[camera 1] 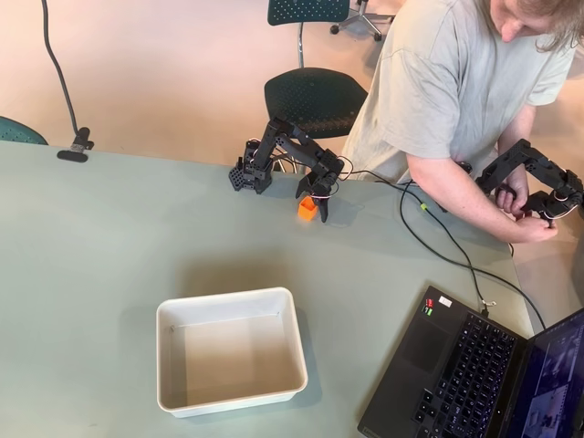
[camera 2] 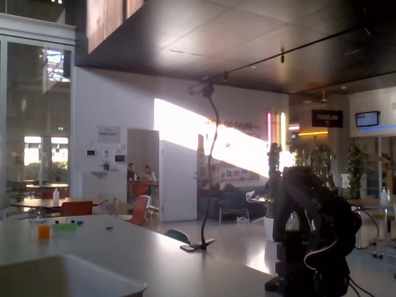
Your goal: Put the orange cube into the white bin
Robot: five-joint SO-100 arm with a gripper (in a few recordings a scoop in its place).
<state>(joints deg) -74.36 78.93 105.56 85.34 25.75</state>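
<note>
In the overhead view the small orange cube (camera 1: 307, 208) sits near the table's far edge, close to the arm's base. My black gripper (camera 1: 312, 206) points down over it, with one finger on each side of the cube. How firmly they press on it, if at all, is not clear. The white bin (camera 1: 173, 315) stands empty nearer the front, down and to the left of the cube. In the fixed view my arm (camera 2: 312, 235) is a dark shape at the right, and the bin's rim (camera 2: 74, 271) shows at the lower left.
An open laptop (camera 1: 456, 374) lies at the front right, with cables (camera 1: 429, 237) running across the table to the arm. A person (camera 1: 456, 100) leans over the far right edge. A lamp clamp (camera 1: 77, 146) grips the far left edge. Small orange and green items (camera 2: 55, 229) lie far off.
</note>
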